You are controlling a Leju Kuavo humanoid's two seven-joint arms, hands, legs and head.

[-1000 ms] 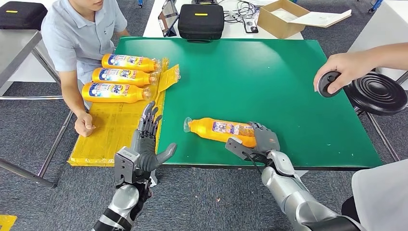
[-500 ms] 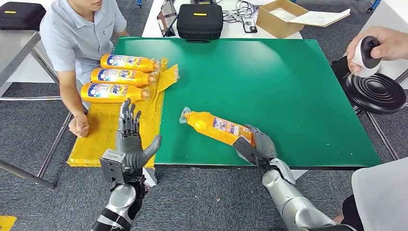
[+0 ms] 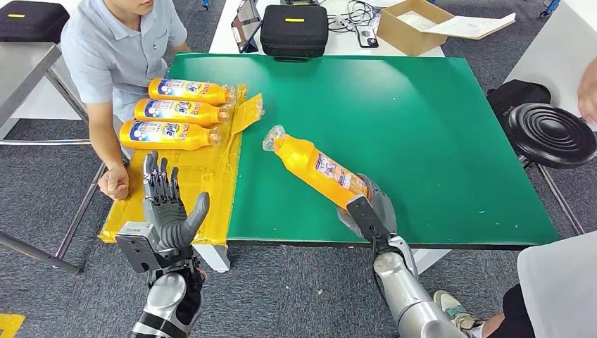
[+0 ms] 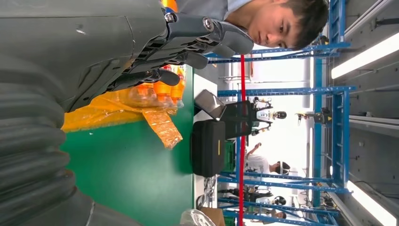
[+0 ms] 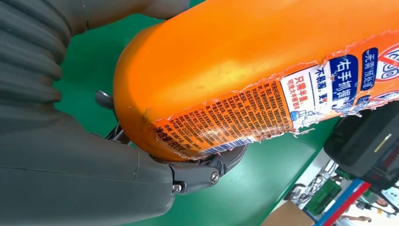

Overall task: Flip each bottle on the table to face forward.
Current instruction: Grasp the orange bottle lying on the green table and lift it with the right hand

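Note:
An orange bottle (image 3: 317,169) with a clear cap is held slanted above the green table (image 3: 394,105), cap pointing to the far left. My right hand (image 3: 367,206) grips its base near the front edge; in the right wrist view the bottle (image 5: 263,70) shows its small-print back label between my fingers (image 5: 202,172). Three more orange bottles (image 3: 172,113) lie side by side on yellow packaging (image 3: 169,190) at the table's left. My left hand (image 3: 167,208) is raised in front of the packaging, fingers spread, holding nothing.
A person in a light shirt (image 3: 116,49) sits at the left by the three bottles, one fist (image 3: 112,184) at the packaging's edge. A black case (image 3: 293,29) and a cardboard box (image 3: 412,24) stand behind the table. A black stool (image 3: 552,134) is at the right.
My right hand has swung the bottle so its cap points further away and left. My left hand has drawn back and left. The person's hand with the dark round object has moved mostly out of view at the right edge.

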